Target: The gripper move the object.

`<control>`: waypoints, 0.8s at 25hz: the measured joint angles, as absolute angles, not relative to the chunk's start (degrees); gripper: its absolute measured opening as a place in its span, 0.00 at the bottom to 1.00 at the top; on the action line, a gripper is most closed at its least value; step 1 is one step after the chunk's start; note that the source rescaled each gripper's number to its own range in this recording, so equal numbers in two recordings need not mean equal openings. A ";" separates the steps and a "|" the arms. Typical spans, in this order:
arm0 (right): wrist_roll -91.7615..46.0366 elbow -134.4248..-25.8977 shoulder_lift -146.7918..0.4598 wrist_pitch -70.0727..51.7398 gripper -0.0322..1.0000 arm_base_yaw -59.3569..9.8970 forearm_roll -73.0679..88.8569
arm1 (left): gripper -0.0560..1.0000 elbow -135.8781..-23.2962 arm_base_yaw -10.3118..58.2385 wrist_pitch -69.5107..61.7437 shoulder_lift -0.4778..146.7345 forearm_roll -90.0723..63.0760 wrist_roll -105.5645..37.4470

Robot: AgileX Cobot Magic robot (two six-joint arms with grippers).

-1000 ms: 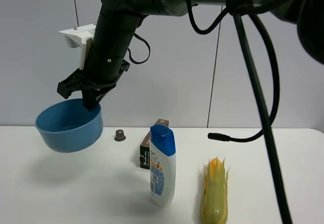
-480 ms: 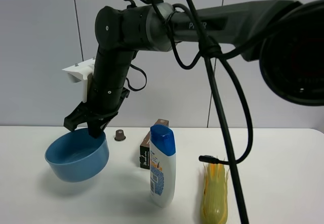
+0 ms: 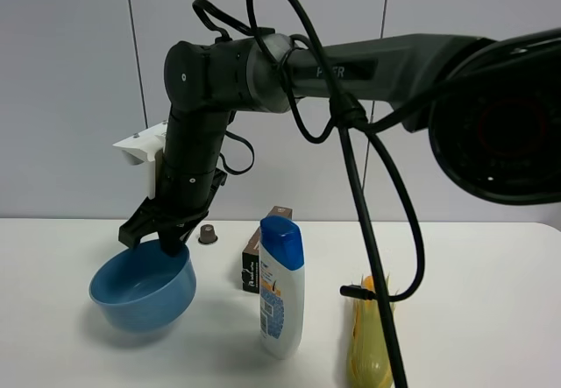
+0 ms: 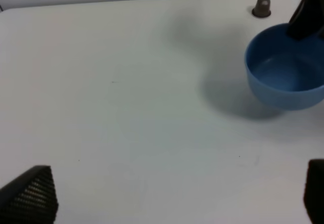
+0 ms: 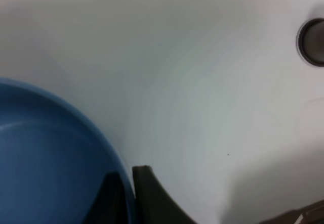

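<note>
The light-blue bowl (image 3: 140,292) is at the left of the white table (image 3: 491,265), low over it or just touching; I cannot tell which. My right gripper (image 3: 163,241) reaches across from the right and is shut on the bowl's far rim. In the right wrist view the rim (image 5: 45,158) sits pinched between the two dark fingers (image 5: 152,196), with the gripper (image 5: 126,186) astride it. The left wrist view shows the bowl (image 4: 286,80) from a distance, with its shadow beside it. My left gripper (image 4: 172,198) is open and empty, well away from the bowl.
A white bottle with a blue cap (image 3: 281,287) stands right of the bowl, with a brown box (image 3: 256,264) behind it. A small brown capsule (image 3: 208,234) lies just behind the bowl. A corn cob (image 3: 372,349) lies at the front right, with a black cable (image 3: 368,230) hanging over it.
My right arm has carried the bowl downward and to the right. It was held well above the table; now it is at table level.
</note>
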State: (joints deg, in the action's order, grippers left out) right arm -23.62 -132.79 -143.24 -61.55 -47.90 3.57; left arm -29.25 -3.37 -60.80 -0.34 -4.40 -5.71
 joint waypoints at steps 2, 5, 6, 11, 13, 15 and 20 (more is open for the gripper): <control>-23.62 -132.79 -143.52 -61.61 0.03 -47.72 3.38 | 1.00 -29.25 -3.37 -60.80 -0.34 -4.40 -5.71; -23.62 -132.79 -143.58 -61.73 0.03 -47.38 3.26 | 1.00 -29.25 -3.37 -60.80 -0.34 -4.40 -5.71; -23.62 -132.79 -143.58 -61.73 0.03 -47.25 3.26 | 1.00 -29.25 -3.37 -60.80 -0.34 -4.40 -5.71; -23.62 -132.79 -143.58 -61.78 0.04 -47.24 2.87 | 1.00 -29.25 -3.37 -60.80 -0.34 -4.40 -5.71; -23.62 -132.79 -143.58 -61.78 0.09 -47.24 2.87 | 1.00 -29.25 -3.37 -60.80 -0.34 -4.40 -5.71; -23.62 -132.79 -143.58 -61.78 0.20 -47.13 2.80 | 1.00 -29.25 -3.37 -60.80 -0.34 -4.40 -5.71; -23.62 -132.79 -143.43 -61.78 0.67 -47.08 2.80 | 1.00 -29.25 -3.37 -60.80 -0.34 -4.40 -5.71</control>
